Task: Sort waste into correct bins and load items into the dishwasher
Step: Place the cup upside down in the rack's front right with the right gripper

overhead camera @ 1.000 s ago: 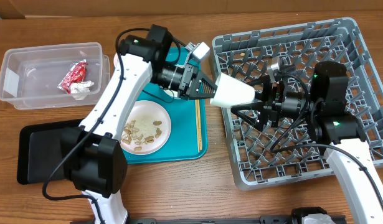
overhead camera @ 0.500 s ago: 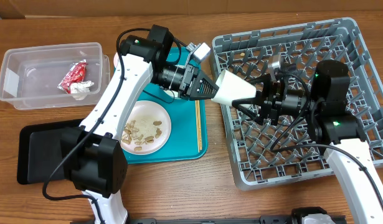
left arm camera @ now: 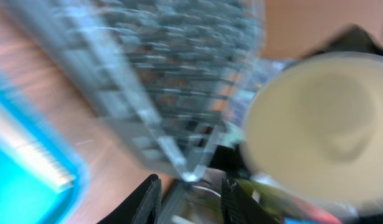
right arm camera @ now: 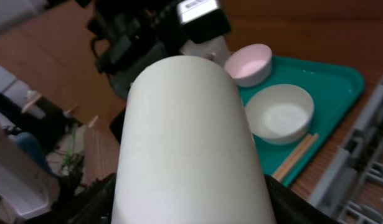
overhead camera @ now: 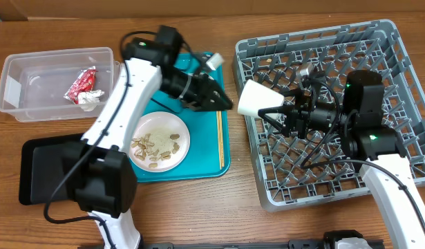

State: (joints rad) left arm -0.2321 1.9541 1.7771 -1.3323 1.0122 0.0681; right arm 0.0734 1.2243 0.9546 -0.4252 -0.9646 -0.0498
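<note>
My right gripper [overhead camera: 271, 111] is shut on a white cup [overhead camera: 256, 99] and holds it on its side above the left edge of the grey dish rack [overhead camera: 378, 41]. In the right wrist view the cup [right arm camera: 188, 143] fills the space in my right gripper [right arm camera: 190, 205]. My left gripper [overhead camera: 224, 102] is open and empty just left of the cup, over the teal tray [overhead camera: 205, 166]. The left wrist view is blurred; my left gripper [left arm camera: 190, 186] holds nothing, with the cup [left arm camera: 316, 124] and rack [left arm camera: 172, 81] ahead.
A white plate [overhead camera: 159, 142] with beige food scraps and chopsticks [overhead camera: 220, 138] lie on the teal tray. A pink bowl [right arm camera: 248, 62] and a white bowl [right arm camera: 279, 113] sit there too. The clear tub [overhead camera: 32, 69] holds a red wrapper [overhead camera: 81, 83] and napkin [overhead camera: 88, 99]. A black tray [overhead camera: 43, 169] lies front left.
My left gripper has let go of the cup and drawn back to the left. The cup stays in my right gripper, which has shifted slightly.
</note>
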